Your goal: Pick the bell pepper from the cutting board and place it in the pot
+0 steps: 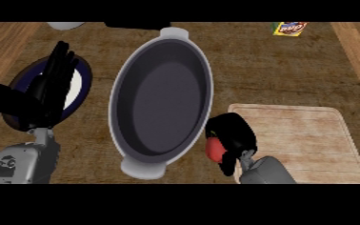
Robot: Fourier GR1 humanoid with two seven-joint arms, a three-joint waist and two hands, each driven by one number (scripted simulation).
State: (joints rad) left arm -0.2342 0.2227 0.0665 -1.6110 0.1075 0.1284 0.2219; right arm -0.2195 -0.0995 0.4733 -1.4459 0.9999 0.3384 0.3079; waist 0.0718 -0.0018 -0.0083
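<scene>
The black right hand [233, 132] is clamped round the red bell pepper [213, 148], holding it between the pale wooden cutting board [302, 133] and the grey oval pot [119, 105], positioned for transfer. The left hand [49, 90] rests open.

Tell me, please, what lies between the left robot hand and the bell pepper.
In the head view, the pot lies between the left robot hand and the bell pepper, which the right robot hand holds.

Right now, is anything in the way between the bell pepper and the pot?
Nothing visible. The right hand holds the bell pepper right beside the pot's rim; the left hand rests open over the plate, across the pot.
</scene>
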